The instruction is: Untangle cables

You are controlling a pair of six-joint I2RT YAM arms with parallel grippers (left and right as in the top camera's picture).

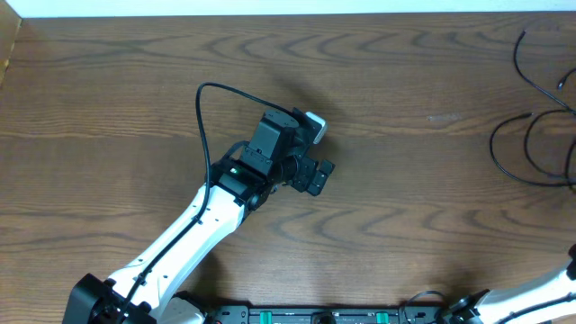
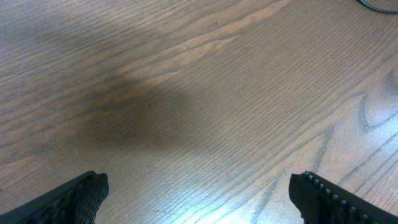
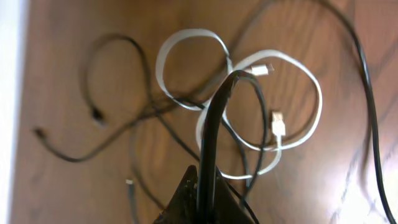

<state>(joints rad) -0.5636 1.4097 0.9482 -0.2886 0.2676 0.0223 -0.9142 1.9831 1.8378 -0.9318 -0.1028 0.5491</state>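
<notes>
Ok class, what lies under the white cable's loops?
Bare wooden table shows inside the white cable loops. Strands of black cable cross them, but which lies on top is too blurred to tell. The strand rising from the right tool covers part of the crossing.

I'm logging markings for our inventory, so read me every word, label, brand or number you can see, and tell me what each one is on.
No readable text in any view.
Left arm: plain casing, no legible label.
Plug on the white cable: too blurred to tell any marking.
Table: wood grain only, no print.
</notes>
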